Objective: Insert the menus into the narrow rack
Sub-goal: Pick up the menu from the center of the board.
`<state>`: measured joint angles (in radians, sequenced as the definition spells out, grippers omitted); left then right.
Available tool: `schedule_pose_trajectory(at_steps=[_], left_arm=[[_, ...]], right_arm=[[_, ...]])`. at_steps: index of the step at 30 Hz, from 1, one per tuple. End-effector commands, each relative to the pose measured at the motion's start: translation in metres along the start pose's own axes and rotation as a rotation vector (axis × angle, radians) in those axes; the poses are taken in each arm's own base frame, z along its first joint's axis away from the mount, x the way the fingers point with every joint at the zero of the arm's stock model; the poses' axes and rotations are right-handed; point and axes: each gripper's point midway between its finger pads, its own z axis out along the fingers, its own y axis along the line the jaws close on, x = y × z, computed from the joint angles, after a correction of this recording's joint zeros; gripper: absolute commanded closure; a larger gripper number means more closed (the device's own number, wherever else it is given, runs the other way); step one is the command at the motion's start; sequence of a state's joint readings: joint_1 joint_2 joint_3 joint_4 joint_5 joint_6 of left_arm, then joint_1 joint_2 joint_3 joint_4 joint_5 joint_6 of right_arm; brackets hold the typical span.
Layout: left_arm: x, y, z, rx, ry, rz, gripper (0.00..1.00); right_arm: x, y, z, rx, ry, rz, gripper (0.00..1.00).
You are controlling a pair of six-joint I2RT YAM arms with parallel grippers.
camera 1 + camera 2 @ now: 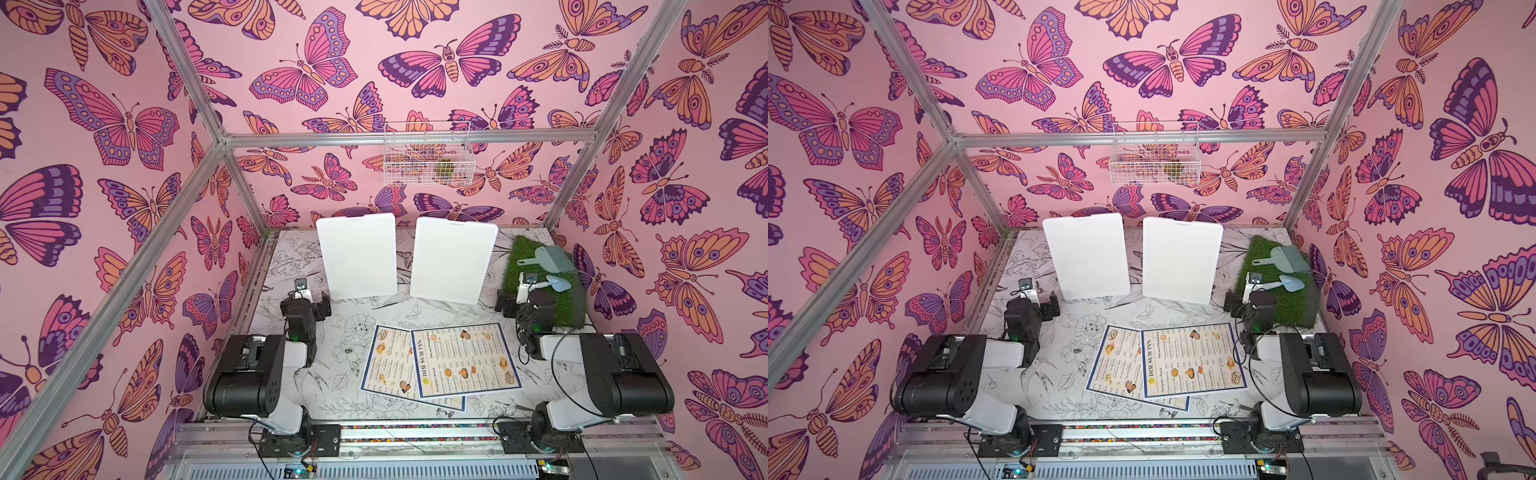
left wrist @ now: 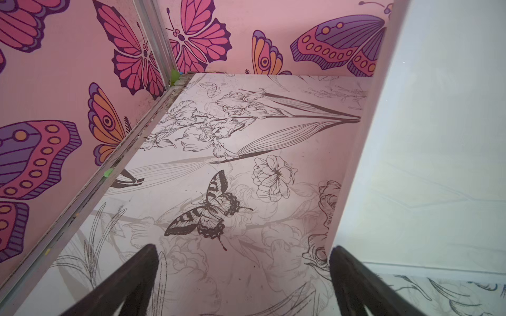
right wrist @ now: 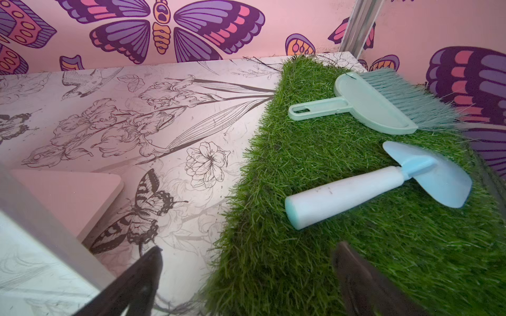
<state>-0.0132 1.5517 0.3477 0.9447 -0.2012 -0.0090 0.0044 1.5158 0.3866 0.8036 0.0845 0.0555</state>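
Only the top views show the menus [image 1: 465,361]: two cream sheets with blue borders lying flat on the front middle of the table [image 1: 332,332]. They overlap, with the sheet headed "DIM SUM INN" partly over the other, and neither wrist view catches them. The left wrist view shows instead the table's printed flowers and the flat face of a white board [image 2: 438,136] just beside the left gripper [image 2: 243,251], whose dark fingers stand spread wide with nothing between them. The right wrist view gives the grass mat [image 3: 301,260] up close, with a mint hand brush [image 3: 377,106] and a pale blue trowel [image 3: 356,188] lying on it. The right gripper [image 3: 247,249] is also fully spread and empty above the mat's edge. In both top views two white boards stand on edge behind the menus. The wire rack [image 1: 428,153] hangs on the back rail well above them. It holds only a small greenish lump [image 1: 442,168], too blurred to name, and no menu.
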Motion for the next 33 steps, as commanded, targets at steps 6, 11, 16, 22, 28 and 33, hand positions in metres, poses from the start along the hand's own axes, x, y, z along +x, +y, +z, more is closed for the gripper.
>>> schedule_pose_trajectory(at_steps=[6,11,16,22,28,33], left_arm=[[-0.003,0.001,0.001,0.005,-0.01,-0.011,0.01],[-0.003,0.001,0.001,0.005,-0.008,-0.012,0.02],[-0.003,0.001,0.001,0.005,-0.009,-0.012,0.01],[-0.003,0.004,-0.016,-0.013,-0.044,-0.014,0.02],[-0.031,0.007,-0.042,-0.119,-0.103,0.045,0.01],[-0.077,0.021,-0.07,-0.217,-0.121,-0.089,0.01]], right_arm=[[-0.012,0.001,0.0,-0.01,-0.029,0.005,0.01],[-0.011,0.001,0.001,-0.008,-0.026,0.008,0.01],[-0.011,0.0,0.001,-0.004,-0.026,0.009,0.01],[-0.018,0.01,-0.001,-0.061,-0.043,-0.014,0.01],[-0.041,0.011,-0.02,-0.067,-0.064,-0.017,0.01],[-0.077,-0.002,-0.04,-0.001,-0.108,0.086,0.01]])
